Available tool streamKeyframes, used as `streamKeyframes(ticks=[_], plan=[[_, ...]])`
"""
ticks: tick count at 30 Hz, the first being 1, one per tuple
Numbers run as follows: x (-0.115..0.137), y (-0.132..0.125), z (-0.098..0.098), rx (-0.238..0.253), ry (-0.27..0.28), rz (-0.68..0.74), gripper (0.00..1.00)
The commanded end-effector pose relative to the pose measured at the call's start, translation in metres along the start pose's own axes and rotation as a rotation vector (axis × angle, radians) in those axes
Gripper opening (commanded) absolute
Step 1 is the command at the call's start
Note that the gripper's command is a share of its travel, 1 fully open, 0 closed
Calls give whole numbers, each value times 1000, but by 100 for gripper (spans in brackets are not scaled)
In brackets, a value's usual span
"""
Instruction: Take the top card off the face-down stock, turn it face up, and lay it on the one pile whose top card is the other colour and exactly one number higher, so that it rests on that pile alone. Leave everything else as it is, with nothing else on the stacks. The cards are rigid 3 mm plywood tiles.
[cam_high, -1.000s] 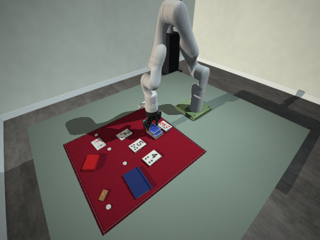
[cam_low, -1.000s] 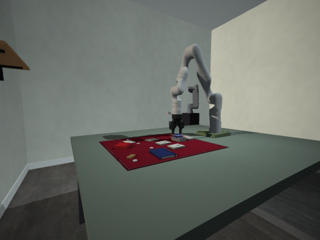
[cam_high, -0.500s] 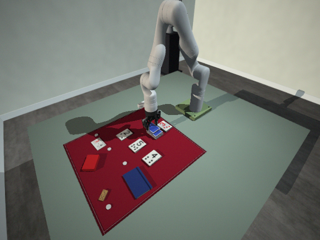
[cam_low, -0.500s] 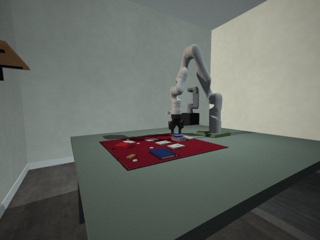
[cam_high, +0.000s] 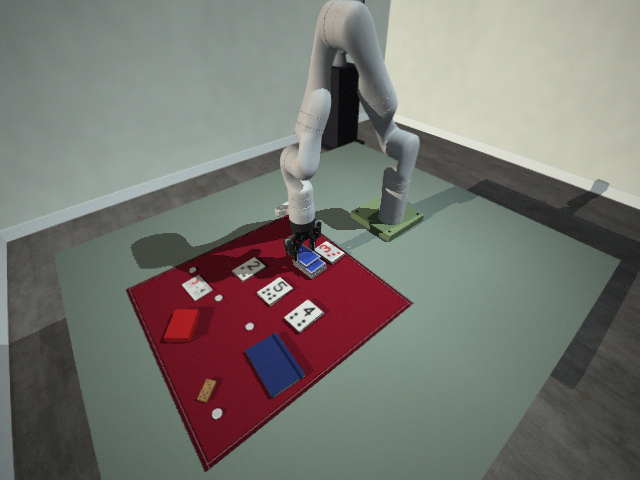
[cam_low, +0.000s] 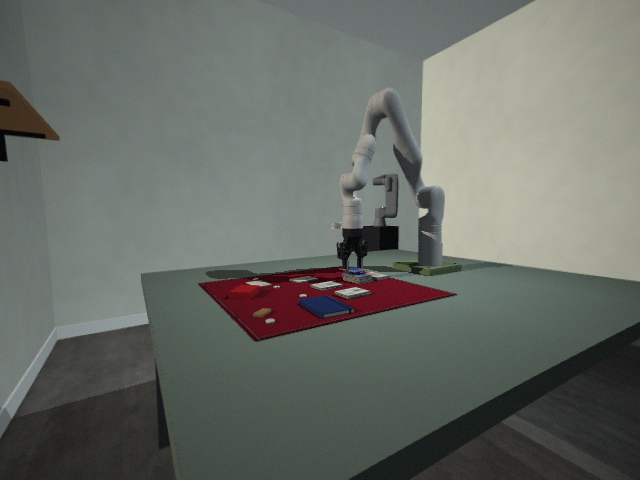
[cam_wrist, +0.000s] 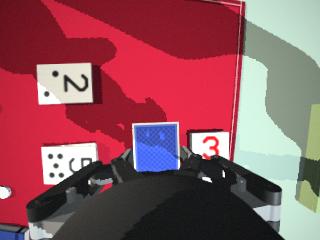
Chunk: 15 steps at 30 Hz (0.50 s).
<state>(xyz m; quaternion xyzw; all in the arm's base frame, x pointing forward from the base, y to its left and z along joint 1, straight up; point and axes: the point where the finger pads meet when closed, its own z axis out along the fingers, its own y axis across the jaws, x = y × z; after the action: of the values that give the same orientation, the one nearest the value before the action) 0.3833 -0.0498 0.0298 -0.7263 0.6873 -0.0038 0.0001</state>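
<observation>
Gripper (cam_high: 304, 250) held the blue-backed top card (cam_high: 308, 256) by its edges, lifted just above the stock (cam_high: 311, 268), next to red 3 (cam_high: 329, 251)
</observation>
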Motion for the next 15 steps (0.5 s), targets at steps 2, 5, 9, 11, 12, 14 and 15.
streamKeyframes(ticks=[2,5,9,11,12,14,15], plan=[[0,0,1,1,0,0,72],[0,0,2,1,0,0,72],[0,0,5,1,0,0,72],[0,0,5,1,0,0,72],[0,0,5,1,0,0,72],[0,0,5,1,0,0,72],[0,0,5,1,0,0,72]])
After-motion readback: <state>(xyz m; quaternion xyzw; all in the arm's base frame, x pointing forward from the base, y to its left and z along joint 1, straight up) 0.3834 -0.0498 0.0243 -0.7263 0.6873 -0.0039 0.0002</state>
